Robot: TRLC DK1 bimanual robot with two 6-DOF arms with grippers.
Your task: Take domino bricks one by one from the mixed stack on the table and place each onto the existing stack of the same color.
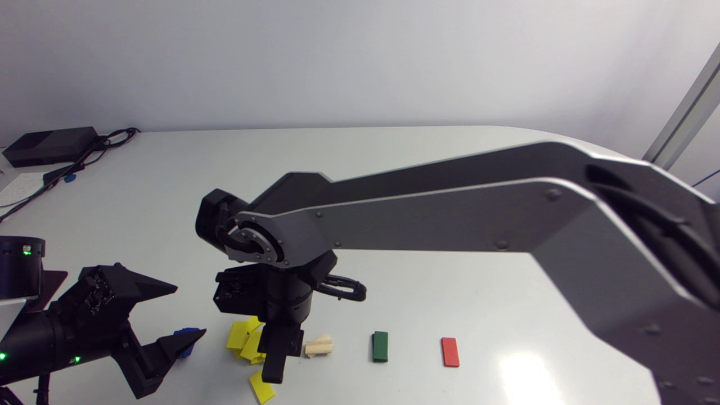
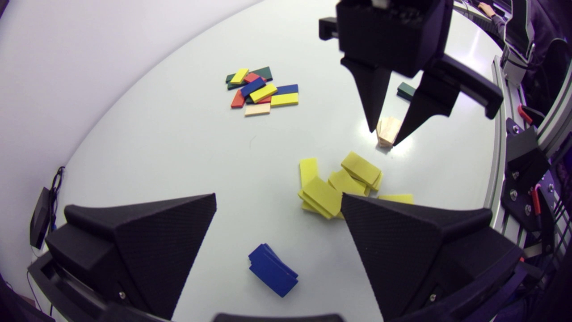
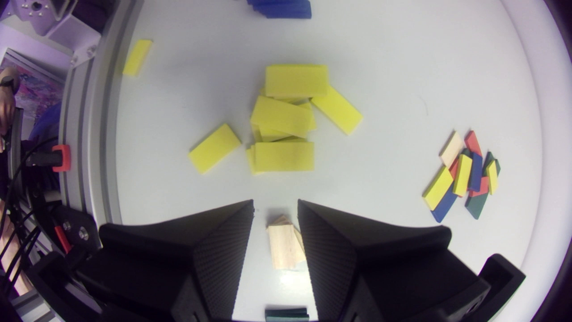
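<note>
My right fingers point(image 3: 237, 223) stand slightly apart beside the wooden stack point(image 3: 283, 246), holding nothing, since pale bricks belong here. My left fingers point(image 2: 187, 223) gape wide.

no readable text, label, number or sign on the domino bricks point(image 2: 261, 91) or the table point(image 2: 178, 147)

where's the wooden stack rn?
Head view, lower centre: the wooden stack sits between the yellow pile and the green stack, just right of the right gripper's open fingers.
</note>
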